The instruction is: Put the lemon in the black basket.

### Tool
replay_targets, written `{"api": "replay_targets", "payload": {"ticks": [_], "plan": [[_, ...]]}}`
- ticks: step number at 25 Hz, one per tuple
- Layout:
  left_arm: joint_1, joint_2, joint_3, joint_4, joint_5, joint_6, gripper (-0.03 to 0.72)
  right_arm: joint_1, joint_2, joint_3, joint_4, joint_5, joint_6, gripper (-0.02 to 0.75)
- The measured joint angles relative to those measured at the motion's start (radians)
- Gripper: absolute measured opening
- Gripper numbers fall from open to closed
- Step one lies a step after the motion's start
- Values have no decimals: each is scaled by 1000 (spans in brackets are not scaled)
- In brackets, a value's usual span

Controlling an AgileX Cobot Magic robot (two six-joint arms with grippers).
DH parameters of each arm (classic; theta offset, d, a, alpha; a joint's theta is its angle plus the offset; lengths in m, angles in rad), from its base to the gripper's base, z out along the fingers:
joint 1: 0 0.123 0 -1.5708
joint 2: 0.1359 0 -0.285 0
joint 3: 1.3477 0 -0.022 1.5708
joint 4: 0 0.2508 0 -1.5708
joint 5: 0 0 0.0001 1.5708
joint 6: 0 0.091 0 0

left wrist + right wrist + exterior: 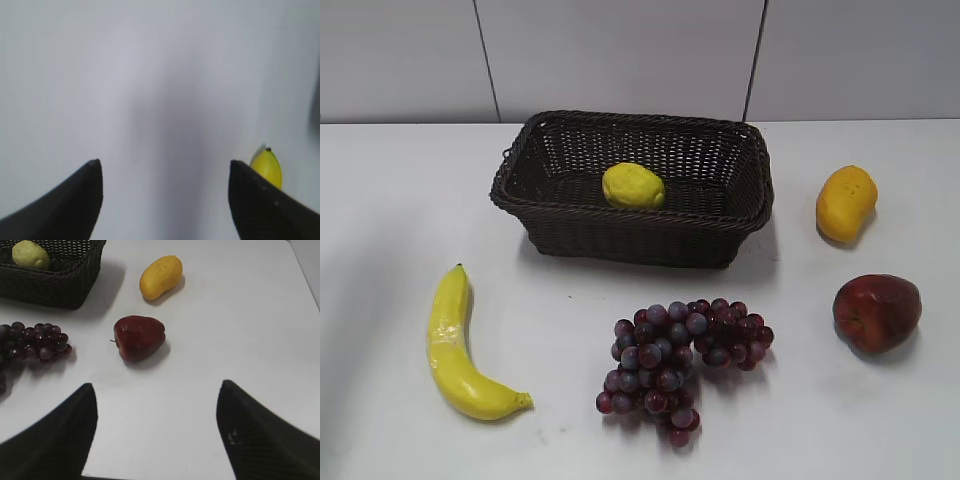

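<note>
The pale yellow-green lemon [633,186] lies inside the black basket [720,190] at the back middle of the table. It also shows in the right wrist view [30,254], inside the basket [65,287] at the top left. My left gripper [162,165] is open and empty over bare table, with the banana's tip [267,166] by its right finger. My right gripper [156,387] is open and empty, well in front of the fruit. Neither gripper shows in the exterior view.
A yellow banana [457,348] lies front left. A bunch of purple grapes [680,362] lies in front of the basket. A red apple [877,312] and an orange-yellow oblong fruit [846,203] lie to the right.
</note>
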Motion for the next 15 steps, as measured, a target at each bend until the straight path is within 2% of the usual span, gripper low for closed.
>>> {"api": "replay_targets", "payload": {"ticks": [15], "plan": [[0, -634, 718, 26, -6, -1, 581, 0, 0, 0, 0, 0, 0, 561]]}}
